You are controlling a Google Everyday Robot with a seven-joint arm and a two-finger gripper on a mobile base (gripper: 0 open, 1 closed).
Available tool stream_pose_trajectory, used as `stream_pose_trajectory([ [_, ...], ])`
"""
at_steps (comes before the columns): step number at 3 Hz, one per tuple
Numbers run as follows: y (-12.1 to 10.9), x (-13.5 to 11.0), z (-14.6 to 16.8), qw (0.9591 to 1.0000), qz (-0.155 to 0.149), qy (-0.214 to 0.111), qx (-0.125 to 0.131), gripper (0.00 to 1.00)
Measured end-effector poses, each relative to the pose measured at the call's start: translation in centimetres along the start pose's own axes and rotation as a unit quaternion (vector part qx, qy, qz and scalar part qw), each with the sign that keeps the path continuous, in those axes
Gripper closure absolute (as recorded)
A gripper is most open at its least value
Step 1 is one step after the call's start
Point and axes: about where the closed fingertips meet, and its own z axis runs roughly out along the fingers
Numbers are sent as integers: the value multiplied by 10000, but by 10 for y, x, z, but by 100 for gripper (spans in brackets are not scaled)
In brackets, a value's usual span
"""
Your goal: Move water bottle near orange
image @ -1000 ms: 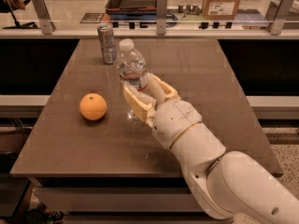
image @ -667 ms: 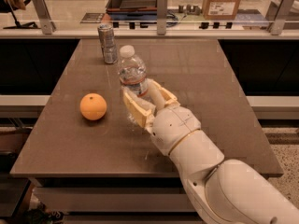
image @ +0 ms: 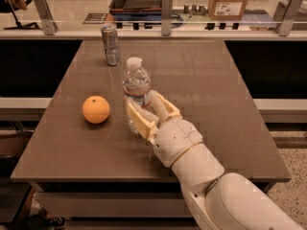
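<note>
The water bottle (image: 136, 83), clear with a white cap, stands upright near the middle of the brown table (image: 216, 90). My gripper (image: 143, 102) reaches in from the lower right, its cream fingers (image: 138, 120) closed around the bottle's lower part. The orange (image: 96, 109) lies on the table to the left of the bottle, roughly a hand's width from it.
A silver can (image: 111, 44) stands at the back left of the table, behind the bottle. A railing with posts (image: 166, 7) runs behind the table's far edge, with a cardboard box (image: 229, 1) beyond it. The table's front edge is well nearer the camera than the gripper's fingers.
The bottle has moved down, with the gripper's fingers around it. The orange and the can have stayed put.
</note>
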Motion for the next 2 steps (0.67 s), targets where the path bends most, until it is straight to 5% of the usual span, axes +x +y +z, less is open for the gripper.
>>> stream_pose_trajectory([
  [1, -3, 9, 1, 9998, 105, -141, -75, 100],
  [2, -3, 8, 2, 9998, 104, -140, -75, 82],
])
